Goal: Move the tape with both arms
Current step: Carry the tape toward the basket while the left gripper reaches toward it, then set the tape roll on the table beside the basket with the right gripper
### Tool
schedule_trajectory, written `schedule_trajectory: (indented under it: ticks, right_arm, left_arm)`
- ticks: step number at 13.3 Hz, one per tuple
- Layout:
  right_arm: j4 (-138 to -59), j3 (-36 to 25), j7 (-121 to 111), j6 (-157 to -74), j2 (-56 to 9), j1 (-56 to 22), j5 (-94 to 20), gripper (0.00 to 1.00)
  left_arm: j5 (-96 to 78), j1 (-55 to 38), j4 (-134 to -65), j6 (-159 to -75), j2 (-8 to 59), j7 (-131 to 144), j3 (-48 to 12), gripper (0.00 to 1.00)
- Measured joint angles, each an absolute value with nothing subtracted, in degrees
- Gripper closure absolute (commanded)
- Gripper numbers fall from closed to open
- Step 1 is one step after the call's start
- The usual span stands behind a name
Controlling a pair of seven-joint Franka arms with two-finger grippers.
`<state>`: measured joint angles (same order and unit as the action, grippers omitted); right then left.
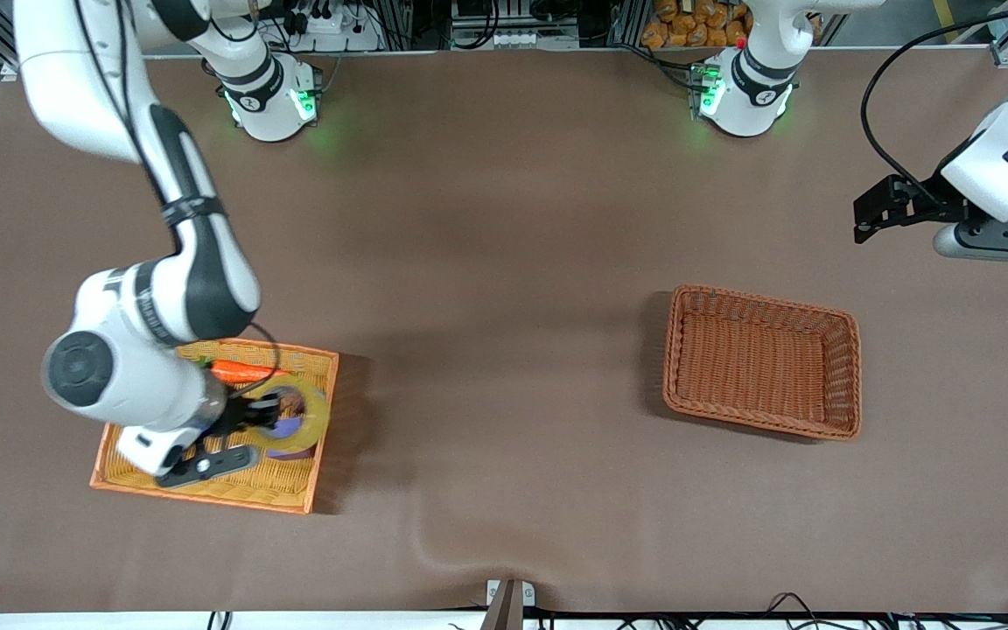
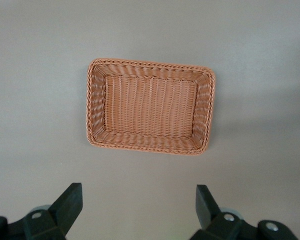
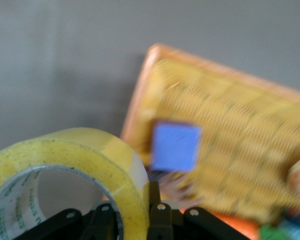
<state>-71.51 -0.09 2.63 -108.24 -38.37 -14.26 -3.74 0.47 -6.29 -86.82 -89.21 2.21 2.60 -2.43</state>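
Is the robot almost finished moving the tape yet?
Not yet, it has just begun. Done: the right tool has shut on the tape, over the orange basket with the carrot and purple cube. In hand: carrying the tape. Left: the hand-over to the left tool, which waits open near its end of the table, above the brown basket.

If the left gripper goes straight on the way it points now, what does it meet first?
Probably the bare table. The open left gripper points down, and the empty brown basket lies slightly ahead of its fingers, not squarely between them. Depth is unclear, so it might catch the basket's rim.
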Motion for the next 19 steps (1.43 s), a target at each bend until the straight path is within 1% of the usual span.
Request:
schedule_trajectory:
  ticks: [2,6,8,9,10,11,12,13,14,15,17,18,19]
  right_arm:
    - [-71.5,0.0,14.1,-106.3,-37.9,-19.5,-3.8,0.99]
    - [-72.0,0.0,34.7,-107.3,-38.2,-31.0,-3.8,0.98]
    - [-73.2,-0.1,43.3,-112.6,-39.4,-35.8,-3.8,0.96]
    - [-74.3,-0.1,46.6,-116.0,-40.6,-37.9,-3.7,0.94]
    - [-75.5,-0.2,49.3,-119.5,-41.9,-39.7,-3.7,0.89]
    - [-76.5,-0.2,51.5,-123.3,-43.5,-41.1,-3.7,0.88]
    - [-77.3,-0.3,53.4,-126.9,-45.2,-42.3,-3.7,0.82]
    - [-77.7,-0.3,55.4,-130.2,-47.1,-43.5,-3.6,0.62]
    - [-77.7,-0.3,56.8,-132.0,-48.4,-44.3,-3.6,0.26]
    - [-77.7,-0.4,57.7,-133.0,-49.2,-44.8,-3.6,0.0]
    - [-77.2,-0.8,58.1,-133.2,-49.1,-44.8,-3.6,0.0]
    - [-76.8,-1.3,58.1,-132.9,-48.6,-44.7,-3.6,0.0]
    - [-76.3,-1.9,58.1,-131.6,-47.9,-44.5,-3.6,0.0]
  left_arm:
    - [0.5,-7.6,-86.8,-89.2,2.2,5.9,-3.2,0.0]
    - [0.5,-9.5,-87.1,-89.6,3.6,8.3,-3.8,0.0]
    - [0.5,-10.3,-87.4,-92.3,6.1,8.6,-4.0,0.0]
    - [0.5,-11.1,-87.5,-93.8,8.0,10.3,-4.1,0.0]
    - [0.4,-12.0,-87.7,-95.8,10.1,13.3,-4.3,0.0]
    - [0.4,-13.2,-87.9,-98.7,12.4,17.5,-4.5,0.0]
    - [0.4,-14.7,-88.1,-101.8,14.8,21.9,-4.7,0.0]
    - [0.4,-16.5,-88.3,-105.1,17.4,26.5,-4.8,0.0]
    - [0.4,-18.0,-88.7,-108.0,19.6,30.0,-4.9,0.0]
    - [0.4,-19.4,-89.7,-111.6,21.5,33.2,-4.9,0.0]
    - [0.4,-21.4,-93.9,-120.2,23.9,37.7,-5.0,0.0]
    - [0.4,-22.0,-96.1,-123.4,24.5,39.2,-5.0,0.0]
    - [0.4,-22.5,-97.9,-124.8,24.7,40.0,-5.1,0.0]
